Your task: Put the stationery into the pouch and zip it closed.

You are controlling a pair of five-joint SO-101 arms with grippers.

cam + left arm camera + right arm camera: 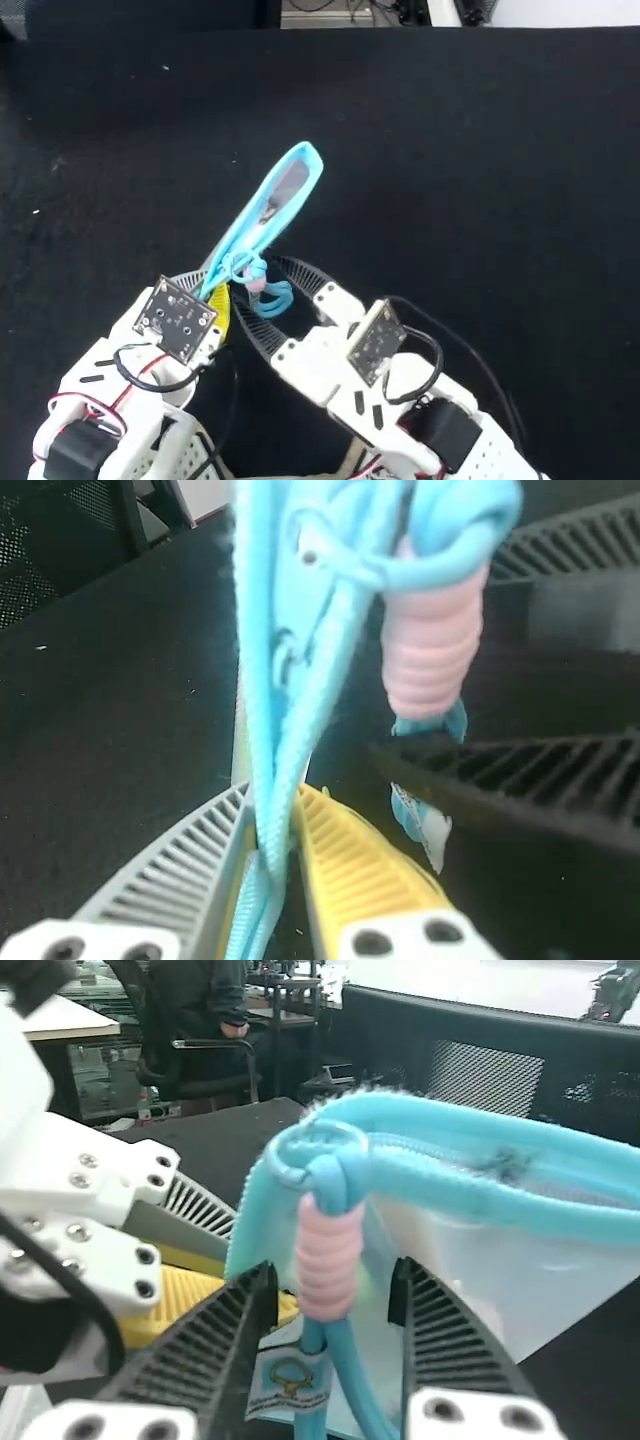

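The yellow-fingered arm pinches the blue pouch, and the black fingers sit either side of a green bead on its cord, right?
The bead is pink, not green, as the right wrist view shows. The left gripper does pinch the blue pouch, and the right gripper flanks the bead with its black fingers.

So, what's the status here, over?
Left tool shut on pouch. Right tool open, straddling pink pull. Nothing seen blocking.

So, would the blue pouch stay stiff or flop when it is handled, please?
Probably floppy: the pouch looks like thin fabric with a clear panel, pinched flat in the left gripper. Likely light, since one edge grip holds it up. The pink pull may swing on its cord.
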